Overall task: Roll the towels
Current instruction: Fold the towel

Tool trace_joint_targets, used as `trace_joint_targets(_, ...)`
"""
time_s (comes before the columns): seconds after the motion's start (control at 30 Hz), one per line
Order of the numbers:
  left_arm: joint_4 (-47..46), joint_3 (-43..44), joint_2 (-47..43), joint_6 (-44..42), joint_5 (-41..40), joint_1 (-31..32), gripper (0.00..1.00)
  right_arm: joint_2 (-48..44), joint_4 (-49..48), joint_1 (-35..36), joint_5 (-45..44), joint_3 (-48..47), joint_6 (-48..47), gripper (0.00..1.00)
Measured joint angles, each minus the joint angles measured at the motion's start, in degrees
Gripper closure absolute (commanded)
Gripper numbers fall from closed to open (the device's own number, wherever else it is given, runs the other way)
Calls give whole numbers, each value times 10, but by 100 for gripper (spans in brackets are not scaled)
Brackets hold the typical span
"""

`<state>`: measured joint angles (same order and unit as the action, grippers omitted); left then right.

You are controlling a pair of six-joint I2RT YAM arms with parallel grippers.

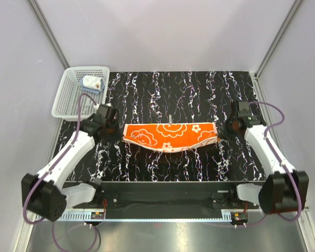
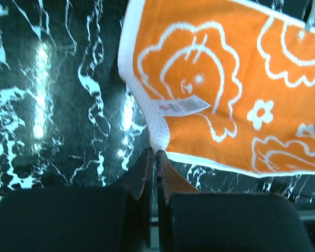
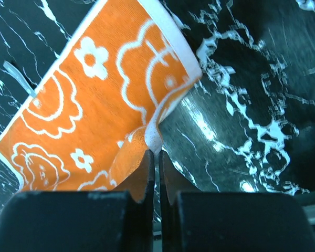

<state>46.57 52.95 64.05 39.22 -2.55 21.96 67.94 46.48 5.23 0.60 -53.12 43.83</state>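
The orange towel [image 1: 170,135] with white flower print hangs stretched between both arms above the middle of the black marbled table. My left gripper [image 2: 156,153] is shut on the towel's [image 2: 220,89] near left corner, pinching the white edge. My right gripper [image 3: 156,151] is shut on the opposite corner of the same towel [image 3: 94,110]. From above, the left gripper [image 1: 115,129] and right gripper [image 1: 224,131] sit at the towel's two ends. A light blue towel [image 1: 93,83] lies bunched in the white basket [image 1: 68,100] at the back left.
The black marbled table [image 1: 173,89] reaches to the grey back wall. A metal frame rail [image 1: 163,202] runs along the near edge between the arm bases. The basket overhangs the table's back left corner.
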Motion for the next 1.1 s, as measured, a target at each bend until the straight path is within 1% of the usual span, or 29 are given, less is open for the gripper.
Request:
trace_joint_targets(0.27, -4, 90, 144, -38, -7, -50, 100, 148, -20, 0, -12, -109, -35, 100)
trace_joint_targets(0.5, -16, 153, 250, -64, -7, -66, 100, 250, -27, -1, -15, -169, -50, 100)
trace_joint_targets(0.77, -15, 212, 330, -75, -7, -80, 100, 313, -34, -7, -17, -209, -61, 100)
trace_joint_targets(0.97, -12, 257, 379, -77, -5, -89, 100, 342, -34, -15, -17, -229, -66, 100)
trace_joint_targets(1.0, -11, 267, 391, -77, -4, -90, 90, 348, -34, -17, -17, -232, -66, 100)
trace_joint_targets(1.03, -11, 277, 403, -79, -3, -91, 81, 355, -34, -19, -17, -236, -66, 87)
trace_joint_targets(1.1, -11, 290, 424, -81, 0, -92, 64, 371, -34, -22, -17, -245, -67, 72)
